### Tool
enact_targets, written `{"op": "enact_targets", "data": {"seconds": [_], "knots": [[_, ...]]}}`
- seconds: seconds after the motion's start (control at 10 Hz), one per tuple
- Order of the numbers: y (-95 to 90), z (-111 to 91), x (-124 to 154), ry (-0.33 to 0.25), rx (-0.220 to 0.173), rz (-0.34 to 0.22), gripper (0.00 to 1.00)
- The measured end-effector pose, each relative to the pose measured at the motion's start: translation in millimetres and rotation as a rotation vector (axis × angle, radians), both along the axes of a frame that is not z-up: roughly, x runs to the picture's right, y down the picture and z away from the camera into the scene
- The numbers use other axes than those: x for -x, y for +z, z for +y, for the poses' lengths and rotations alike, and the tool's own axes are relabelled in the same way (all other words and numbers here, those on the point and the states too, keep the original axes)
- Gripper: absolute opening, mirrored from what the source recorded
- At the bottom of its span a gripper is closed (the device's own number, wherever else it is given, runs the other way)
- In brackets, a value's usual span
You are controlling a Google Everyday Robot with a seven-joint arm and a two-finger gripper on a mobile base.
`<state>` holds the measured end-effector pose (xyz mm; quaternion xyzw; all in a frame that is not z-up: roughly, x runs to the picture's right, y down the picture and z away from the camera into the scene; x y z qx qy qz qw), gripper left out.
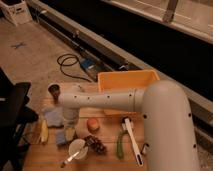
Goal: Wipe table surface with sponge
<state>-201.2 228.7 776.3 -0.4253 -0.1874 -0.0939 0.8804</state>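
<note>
Fingers: cannot tell whether they are spread or pressed together; they blur into the grey gripper [70, 119].
Gripper: hangs downward from the left end of the thick white robot arm [150, 107], over the left part of the light wooden surface [47, 157].
Sponge: a small blue-and-yellow sponge [64, 136] is right at the lower end of the gripper; cannot tell whether the two touch.
Left of gripper: a pale blue folded cloth [52, 116], with a yellow banana [44, 131] just in front of it near the surface's left edge.
Right of gripper: a round red-orange fruit [92, 125], near but apart from the sponge.
Front: a white round bowl [78, 148] holding a light-coloured spoon [68, 159] that sticks out toward the front left; a bunch of dark grapes [96, 144] touches the bowl's right side.
Further right: a long green vegetable [120, 145] lies beside a white long-handled brush [132, 141], both under the arm.
Back: a dark cylindrical cup [54, 91] stands at the back left; an orange rectangular plastic bin [127, 80] sits at the back right, partly behind the arm.
Floor: a black coiled cable [69, 64] lies well behind the surface.
</note>
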Motion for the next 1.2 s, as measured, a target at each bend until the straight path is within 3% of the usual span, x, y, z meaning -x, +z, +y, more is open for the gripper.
{"op": "enact_targets", "data": {"seconds": [0.2, 0.7, 1.0, 1.2], "knots": [[8.6, -12, 15, -0.004, -0.022, -0.030, 0.00], [11.4, 0, 73, -0.051, -0.003, -0.176, 0.00], [-13.0, 32, 79, -0.060, 0.026, -0.203, 0.00], [-31.6, 54, 65, -0.046, 0.054, -0.175, 0.00]]}}
